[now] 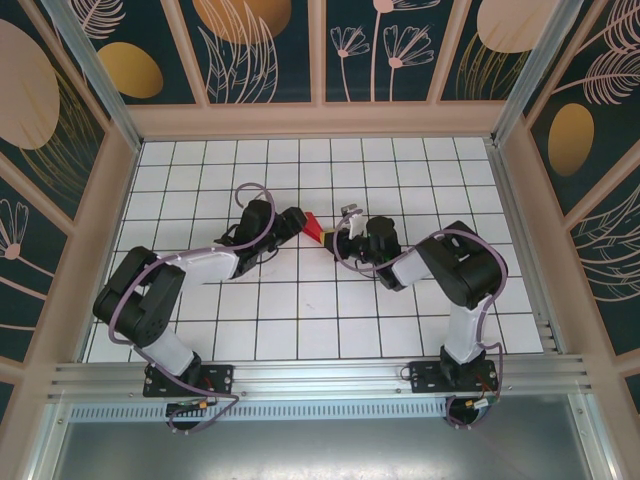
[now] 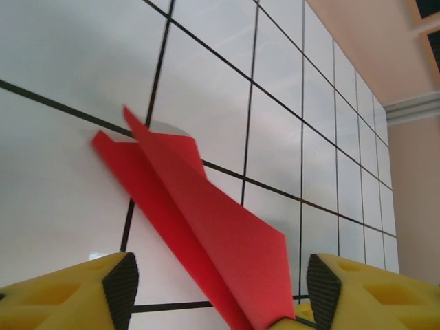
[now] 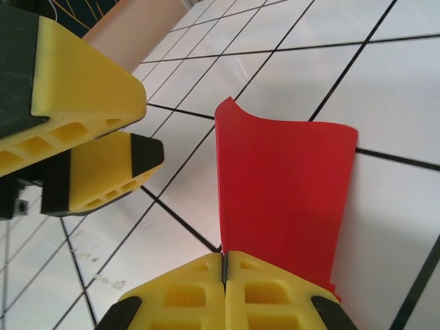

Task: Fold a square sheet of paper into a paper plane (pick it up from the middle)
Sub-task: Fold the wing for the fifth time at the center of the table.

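Red creased paper forms the paper plane point(image 1: 312, 228), located mid-table between the two grippers, over the white tiled table point(image 1: 300, 320). Right gripper point(image 3: 223, 269): fingers pressed together, pinching one end of the paper plane point(image 3: 282, 185), which projects away from the fingertips. Left gripper point(image 2: 221, 278): fingers spread, with the paper plane point(image 2: 206, 227) passing between them, nearer one finger. Contact with that finger cannot be determined.

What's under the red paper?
Under the folded red paper is the white tiled table, with a grey shadow beside its far end. The bit of table right beneath the paper is covered, so I can't see it.
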You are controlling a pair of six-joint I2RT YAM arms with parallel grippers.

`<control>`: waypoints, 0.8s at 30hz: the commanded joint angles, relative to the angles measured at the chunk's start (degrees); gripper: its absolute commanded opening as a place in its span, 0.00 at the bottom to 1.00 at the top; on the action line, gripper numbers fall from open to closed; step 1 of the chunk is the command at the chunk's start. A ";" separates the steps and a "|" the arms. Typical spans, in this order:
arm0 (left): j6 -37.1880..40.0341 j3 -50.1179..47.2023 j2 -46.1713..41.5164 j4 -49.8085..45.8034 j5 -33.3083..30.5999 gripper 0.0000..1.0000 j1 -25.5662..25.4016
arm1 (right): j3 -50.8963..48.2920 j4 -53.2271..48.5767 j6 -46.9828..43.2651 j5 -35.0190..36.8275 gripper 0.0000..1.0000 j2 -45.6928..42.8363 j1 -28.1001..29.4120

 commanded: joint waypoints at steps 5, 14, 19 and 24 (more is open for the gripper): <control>2.65 -0.77 3.20 6.36 4.55 0.59 0.13 | 1.80 -2.40 9.59 -5.07 0.00 1.87 -0.65; 2.87 -2.29 4.11 9.48 6.88 0.56 0.18 | 2.66 -5.19 15.47 -5.81 0.00 3.54 -1.39; 3.15 -3.16 5.72 10.59 7.68 0.56 0.13 | 2.41 -4.71 19.12 -6.28 0.00 4.91 -1.69; 3.52 -3.12 6.44 10.92 8.81 0.55 0.04 | 2.51 -5.51 21.19 -5.74 0.00 5.08 -1.62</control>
